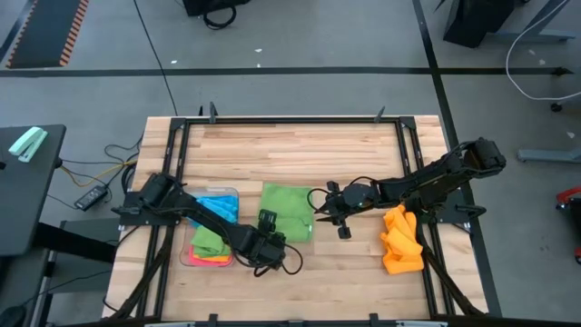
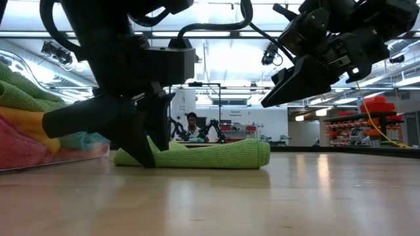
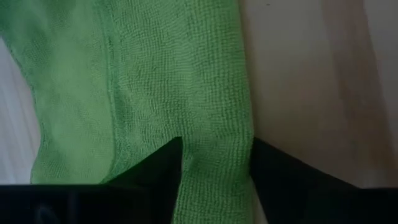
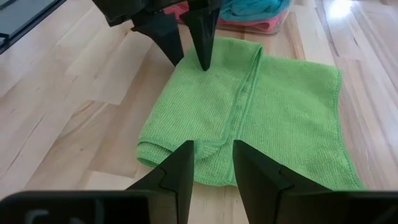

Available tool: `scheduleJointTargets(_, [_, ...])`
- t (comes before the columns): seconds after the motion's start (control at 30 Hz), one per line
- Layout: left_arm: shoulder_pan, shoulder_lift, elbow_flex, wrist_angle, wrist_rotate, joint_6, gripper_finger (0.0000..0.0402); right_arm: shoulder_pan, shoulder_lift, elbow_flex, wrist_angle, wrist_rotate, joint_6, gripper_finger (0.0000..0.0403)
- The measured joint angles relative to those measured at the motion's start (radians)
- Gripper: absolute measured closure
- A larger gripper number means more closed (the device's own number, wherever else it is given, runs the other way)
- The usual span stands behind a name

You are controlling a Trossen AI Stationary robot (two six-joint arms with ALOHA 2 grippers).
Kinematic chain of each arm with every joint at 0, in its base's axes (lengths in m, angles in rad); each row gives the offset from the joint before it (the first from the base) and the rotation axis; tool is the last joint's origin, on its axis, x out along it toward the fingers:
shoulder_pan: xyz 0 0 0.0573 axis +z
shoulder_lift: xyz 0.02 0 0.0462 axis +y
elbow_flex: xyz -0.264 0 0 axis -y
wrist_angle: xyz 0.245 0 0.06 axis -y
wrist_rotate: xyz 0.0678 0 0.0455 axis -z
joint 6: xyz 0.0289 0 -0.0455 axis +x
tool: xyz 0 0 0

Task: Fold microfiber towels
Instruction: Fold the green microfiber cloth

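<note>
You have one green microfiber towel (image 1: 288, 212) laid out near the middle of the wooden slatted surface (image 1: 300, 150), already doubled over on itself. The low view shows a rolled fold along one side, and the right wrist view shows a layer lapped across the top.

Your left end effector (image 1: 267, 221) is down at the towel's edge nearest the front of the surface. Its fingers (image 3: 163, 163) straddle a strip of the cloth's corner and are only partly closed; from these views I cannot tell whether they have pinched it yet.

Your right end effector (image 1: 332, 207) hovers just off the towel's right edge, clear of the cloth. Its fingers (image 4: 176, 173) are a narrow gap apart and hold nothing.

Judging the rest of the job:
- The clear plastic tray (image 1: 187, 259) by the left edge holds a stack of blue, green, orange and pink towels (image 1: 214, 229), which looks like finished work.
- A crumpled heap of orange microfiber towels (image 1: 400, 240) sits by the right edge, apparently still to be folded.

So you are probably partway through. This green towel needs at least another fold or a transfer, and the orange heap remains.
</note>
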Motion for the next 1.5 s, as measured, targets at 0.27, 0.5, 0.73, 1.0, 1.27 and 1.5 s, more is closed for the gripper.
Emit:
scheduleJointTargets(0.27, [0.005,0.005,-0.003,0.012,0.024,-0.009,0.0335,0.000,0.000,0.000,0.007,-0.027,0.000,0.0283])
scheduleJointTargets(0.5, [0.013,0.004,0.024,-0.009,0.125,-0.068,0.0380,0.065,0.033,0.000,0.137,-0.040,0.000,0.0283])
scheduleJointTargets(0.73, [0.015,0.000,0.097,-0.026,0.274,-0.093,0.0391,0.204,0.188,0.011,0.301,0.161,-0.082,0.0283])
scheduleJointTargets(1.0, [0.008,-0.005,0.143,-0.062,0.286,-0.182,0.0375,0.257,0.335,0.127,0.283,0.189,-0.106,0.0207])
scheduleJointTargets(1.27, [-0.027,-0.008,0.158,-0.090,0.269,-0.330,0.0387,0.306,0.455,0.253,0.217,0.315,-0.204,0.0135])
scheduleJointTargets(1.5, [-0.050,-0.033,0.159,-0.096,0.208,-0.400,0.0386,0.306,0.514,0.271,0.232,0.367,-0.195,0.0135])
